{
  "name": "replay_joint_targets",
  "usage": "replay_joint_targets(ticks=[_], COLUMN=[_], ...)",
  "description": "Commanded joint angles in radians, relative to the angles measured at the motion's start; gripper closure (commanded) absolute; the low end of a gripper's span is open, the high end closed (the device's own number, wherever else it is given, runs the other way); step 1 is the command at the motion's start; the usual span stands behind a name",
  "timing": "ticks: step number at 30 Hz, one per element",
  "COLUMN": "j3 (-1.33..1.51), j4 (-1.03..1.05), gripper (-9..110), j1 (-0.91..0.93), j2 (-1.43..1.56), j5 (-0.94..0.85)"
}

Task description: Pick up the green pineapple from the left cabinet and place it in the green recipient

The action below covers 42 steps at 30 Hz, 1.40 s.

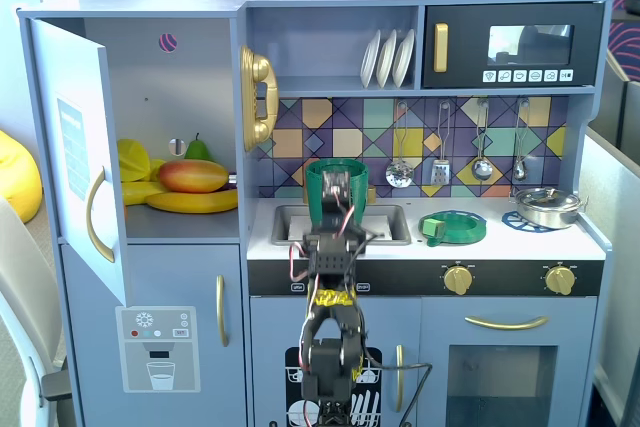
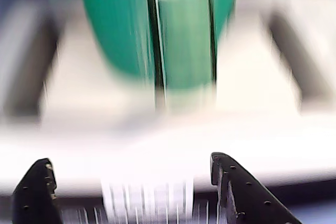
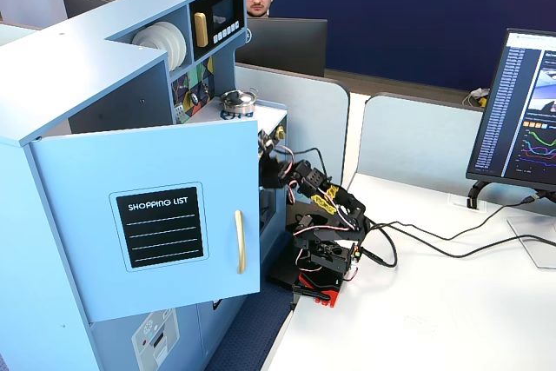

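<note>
The green recipient (image 1: 324, 179), a tall dark green pot, stands in the sink. It fills the top of the blurred wrist view (image 2: 184, 35), strap handle facing the camera. My gripper (image 1: 336, 190) hovers in front of the pot over the sink. It is open and empty in the wrist view (image 2: 131, 174), with nothing between the black fingers (image 2: 239, 192). The left cabinet (image 1: 190, 87) stands open and holds a mango (image 1: 193, 176), bananas and a dark pear (image 1: 197, 148). The green pineapple shows in no view.
The cabinet door (image 1: 72, 162) swings out to the left and blocks the other fixed view (image 3: 156, 215). A flat green dish (image 1: 453, 227) and a silver pan (image 1: 547, 206) sit on the counter to the right. A gold phone (image 1: 258, 97) hangs beside the cabinet.
</note>
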Motion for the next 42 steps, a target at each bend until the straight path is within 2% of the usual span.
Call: replay_joint_targets(ticks=[1, 11, 27, 31, 36, 42], j3=[0.14, 0.431, 0.598, 0.598, 0.6, 0.6], j4=[0.097, 0.459, 0.762, 0.765, 0.778, 0.778], gripper=[78, 84, 84, 84, 84, 84], j1=[0.015, -0.008, -0.026, -0.031, -0.031, -0.032], j2=[0.133, 0.284, 0.285, 0.285, 0.285, 0.285], j5=[0.011, 0.06, 0.178, 0.212, 0.12, 0.127])
